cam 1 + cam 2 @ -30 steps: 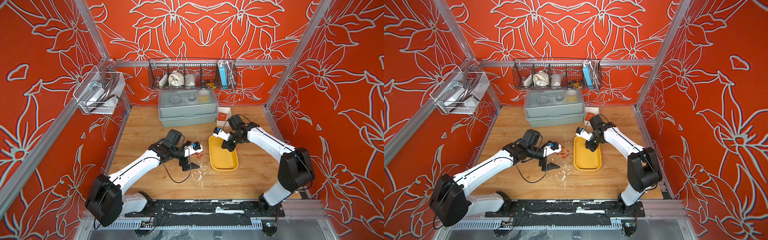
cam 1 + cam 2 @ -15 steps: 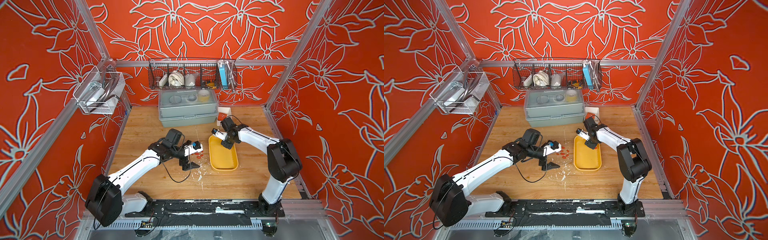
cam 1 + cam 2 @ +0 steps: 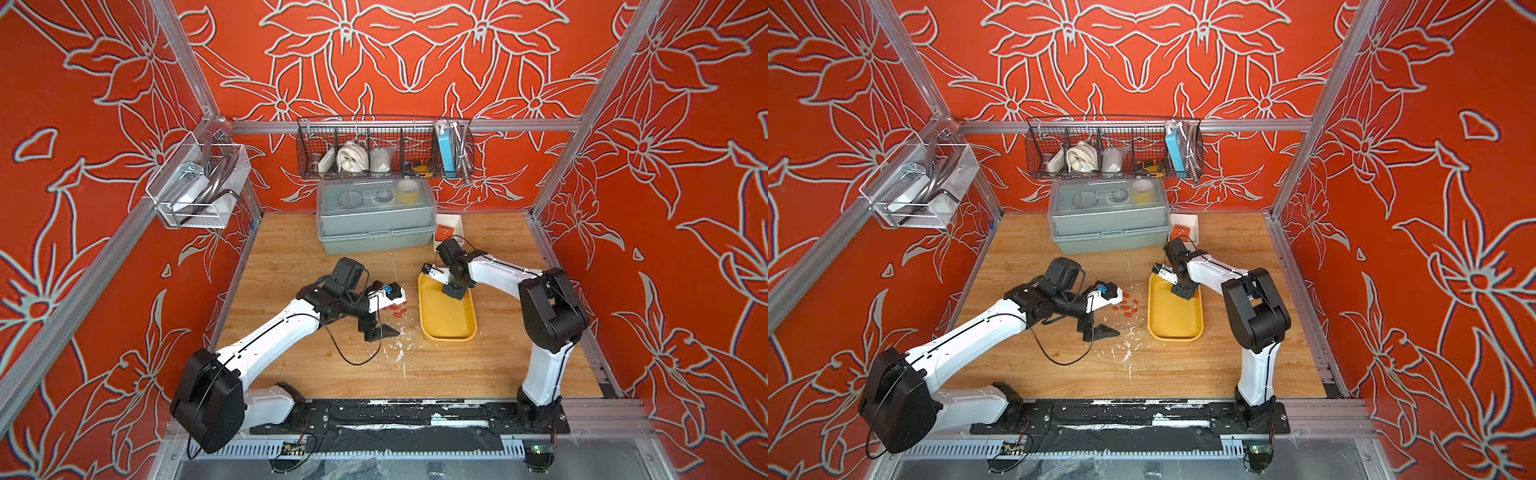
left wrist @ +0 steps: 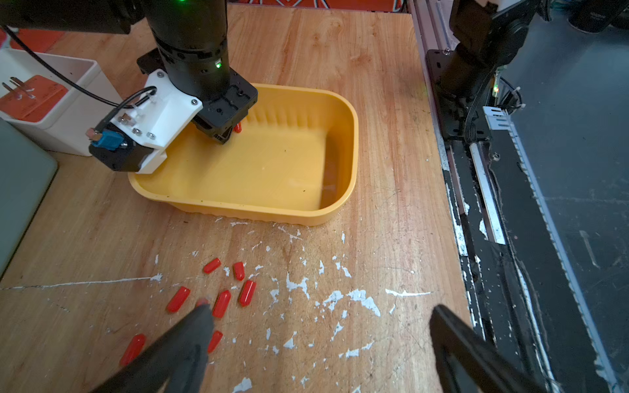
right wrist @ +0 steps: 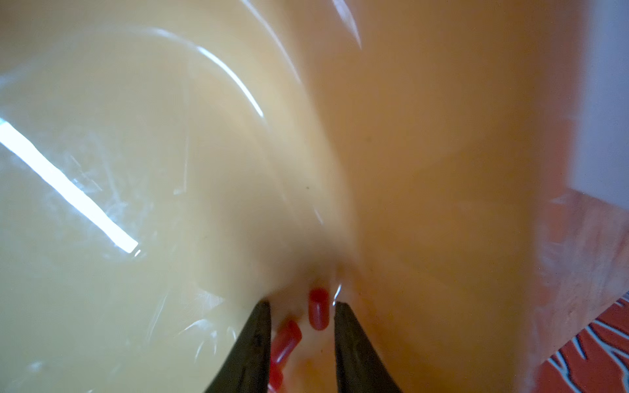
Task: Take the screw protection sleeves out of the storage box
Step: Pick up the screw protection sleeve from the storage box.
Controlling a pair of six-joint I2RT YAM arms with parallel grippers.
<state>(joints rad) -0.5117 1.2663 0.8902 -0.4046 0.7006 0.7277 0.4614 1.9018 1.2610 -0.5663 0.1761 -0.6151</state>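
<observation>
A, bench (image 3: 478,374): wooden surface with flaked white marks, carrying every item below.
B, grey lidded box (image 3: 374,224): closed, at the rear of the bench by the back wall.
C, storage box (image 3: 448,338): yellow lidless tray lying flat near mid-bench, nearer the front than the small white bin (image 3: 460,228); its floor is largely bare in both top views.
D, left hand (image 4: 321,308): fingers spread wide, gripping nothing, well above the bench just beside the storage box; 1 finger (image 4: 183,343) overlaps the scatter of sleeves in the wrist view.
E, right hand (image 5: 303,304): tips inside the rear end of the storage box, fingers narrowly parted and closed on nothing.
F, screw protection sleeves (image 4: 221,303): at least 7 small red pieces lie loose on the bench, outside the storage box, near its long side by the left hand.
G, boxed sleeves (image 5: 318,309): at least 2 lie on the tray floor, 1 in the gap between the right hand's fingers, 1 partly hidden behind a finger.
</observation>
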